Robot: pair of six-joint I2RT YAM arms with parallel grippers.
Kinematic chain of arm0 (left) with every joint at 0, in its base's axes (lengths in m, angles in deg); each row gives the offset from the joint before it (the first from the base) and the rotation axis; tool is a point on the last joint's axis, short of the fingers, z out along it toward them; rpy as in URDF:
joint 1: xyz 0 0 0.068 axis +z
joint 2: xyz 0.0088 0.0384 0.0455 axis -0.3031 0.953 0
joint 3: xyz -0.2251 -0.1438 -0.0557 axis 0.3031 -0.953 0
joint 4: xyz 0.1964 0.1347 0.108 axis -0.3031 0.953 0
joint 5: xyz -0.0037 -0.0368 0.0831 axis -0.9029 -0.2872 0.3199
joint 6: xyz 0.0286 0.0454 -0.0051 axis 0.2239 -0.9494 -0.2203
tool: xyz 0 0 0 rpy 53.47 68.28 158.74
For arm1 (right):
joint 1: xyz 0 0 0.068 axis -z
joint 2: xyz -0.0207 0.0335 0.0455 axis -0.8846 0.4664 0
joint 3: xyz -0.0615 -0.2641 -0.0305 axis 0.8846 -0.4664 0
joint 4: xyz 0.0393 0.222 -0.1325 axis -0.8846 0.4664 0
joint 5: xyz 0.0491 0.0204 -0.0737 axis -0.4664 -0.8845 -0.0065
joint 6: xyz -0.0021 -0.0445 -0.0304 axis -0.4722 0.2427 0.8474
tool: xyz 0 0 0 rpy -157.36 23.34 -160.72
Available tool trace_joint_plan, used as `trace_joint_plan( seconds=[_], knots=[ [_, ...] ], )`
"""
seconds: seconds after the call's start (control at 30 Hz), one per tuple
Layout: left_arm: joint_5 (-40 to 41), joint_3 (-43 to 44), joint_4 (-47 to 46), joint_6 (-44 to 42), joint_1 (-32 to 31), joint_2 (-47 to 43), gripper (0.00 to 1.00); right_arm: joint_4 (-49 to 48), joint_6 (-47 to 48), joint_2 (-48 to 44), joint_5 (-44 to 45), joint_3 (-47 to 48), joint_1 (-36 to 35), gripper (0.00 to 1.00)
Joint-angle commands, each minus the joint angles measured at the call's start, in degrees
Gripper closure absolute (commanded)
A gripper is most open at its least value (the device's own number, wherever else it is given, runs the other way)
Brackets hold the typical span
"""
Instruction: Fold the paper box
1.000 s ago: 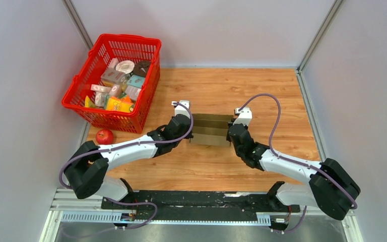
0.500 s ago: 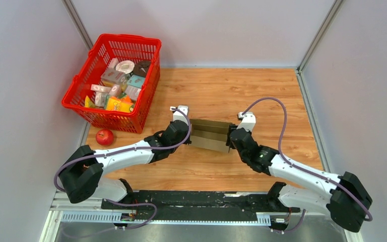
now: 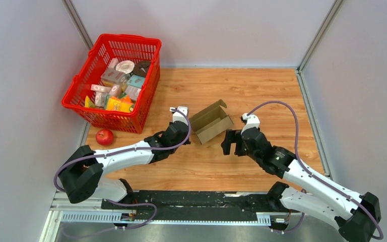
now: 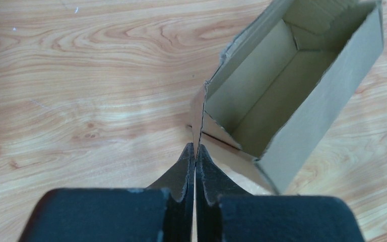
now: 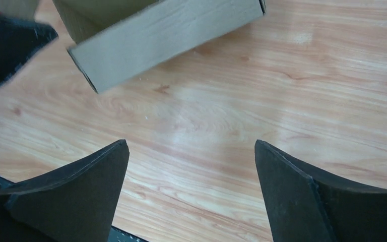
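The paper box (image 3: 211, 122) is a small brown cardboard tray, open on top, turned at an angle in the middle of the wooden table. My left gripper (image 3: 187, 129) is shut on the thin flap at the box's left end (image 4: 198, 118), pinched between both black fingers (image 4: 181, 174). In the left wrist view the box's open inside (image 4: 277, 85) shows up and to the right. My right gripper (image 3: 230, 142) stands open, off the box, below and right of it, with bare wood between its fingers (image 5: 95, 176). The box's long side wall (image 5: 166, 38) lies ahead of it.
A red basket (image 3: 79, 93) full of small printed packages stands at the back left. A red apple (image 3: 104, 136) lies on the table just in front of it. Grey walls close in both sides and the back.
My right gripper let go of the box's right end, opened wide and drew back toward the near edge. The box swung round at an angle, its right end now farther back, still held on the left.
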Motion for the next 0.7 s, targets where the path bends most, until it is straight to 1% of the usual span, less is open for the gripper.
trace_joint_plan(
  seconds=[0.0,0.07,0.1,0.17,0.2,0.23,0.27,0.33,0.37,0.4,0.47,0.5,0.53,0.57,0.63,0.67],
  knots=[
    [0.24,-0.28,1.59,-0.92,-0.83,-1.69,1.0,0.1,-6.06,0.85,-3.01,4.42,5.03,0.01],
    [0.5,-0.11,1.77,-1.53,-1.19,-1.87,1.0,-2.97,-10.28,2.25,-8.29,3.1,7.15,0.02],
    [0.67,0.07,1.86,-1.71,-1.62,-1.95,1.0,-6.81,-11.17,3.22,-11.62,2.49,8.21,0.02],
    [0.94,0.42,2.21,-2.23,-2.15,-1.95,1.0,-10.96,-11.61,5.68,-13.66,0.74,8.83,0.02],
    [0.94,0.86,2.29,-2.5,-2.24,-1.95,1.0,-16.64,-11.79,6.65,-15.33,-0.15,9.97,0.02],
    [0.94,1.12,2.3,-2.76,-2.68,-1.78,1.0,-18.61,-12.23,9.79,-16.04,-0.68,10.93,0.03],
    [1.11,1.39,2.38,-3.29,-2.77,-1.78,1.0,-23.15,-12.41,11.21,-19.01,-1.55,12.16,0.04],
    [1.29,2.35,3.0,-3.73,-3.21,-1.69,1.0,-25.82,-15.21,14.81,-21.41,-1.91,14.8,0.05],
    [1.64,2.62,3.17,-4.08,-3.38,-1.6,1.0,-30.45,-16.09,15.96,-22.19,-2.7,15.51,0.06],
    [1.73,2.88,3.35,-4.26,-3.47,-1.6,1.0,-32.41,-16.79,16.84,-22.9,-3.23,16.65,0.07],
    [1.99,3.14,3.35,-4.7,-3.82,-1.6,1.0,-35.75,-17.77,20.17,-22.9,-3.41,17.79,0.11],
    [1.99,3.41,3.52,-4.96,-3.91,-1.52,1.0,-36.81,-18.29,21.32,-24.99,-3.49,19.54,0.14],
    [2.17,3.67,3.7,-5.22,-4.09,-1.51,1.0,-38.3,-19.43,22.55,-25.97,-3.84,20.25,0.2],
    [2.26,4.02,3.88,-5.84,-4.35,-1.34,1.0,-41.8,-19.79,24.31,-26.85,-4.54,20.78,0.24],
    [2.26,5.25,5.27,-6.45,-4.7,-1.16,1.0,-43.06,-20.4,25.9,-28.96,-5.08,21.49,0.3],
    [1.82,5.78,5.72,-7.33,-4.88,-1.08,1.0,-43.24,-20.32,26.43,-29.75,-5.08,21.49,0.39]
  ],
)
